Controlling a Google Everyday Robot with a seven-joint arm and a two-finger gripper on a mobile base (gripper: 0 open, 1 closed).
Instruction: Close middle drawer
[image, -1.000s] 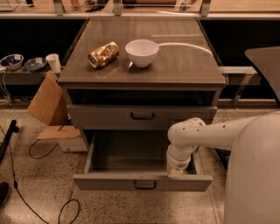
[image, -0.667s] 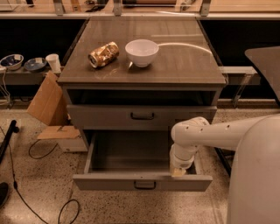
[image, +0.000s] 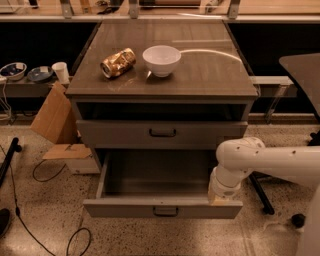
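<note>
Camera view: finds the middle drawer wide open at the lower middle of the frame, puts the gripper by its right front corner, cannot tell if gripping or loose, needs the whole push in.

the table top looks like smooth wood-grain laminate with a soft sheen. on it, the crushed can is shiny gold-toned metal and the bowl is smooth, glossy white. the middle drawer is matt grey with a dark handle. at its near right corner sits the gripper, on an arm with a smooth white plastic-looking shell. the cardboard at left is dull brown. the floor is speckled polished stone.
</note>
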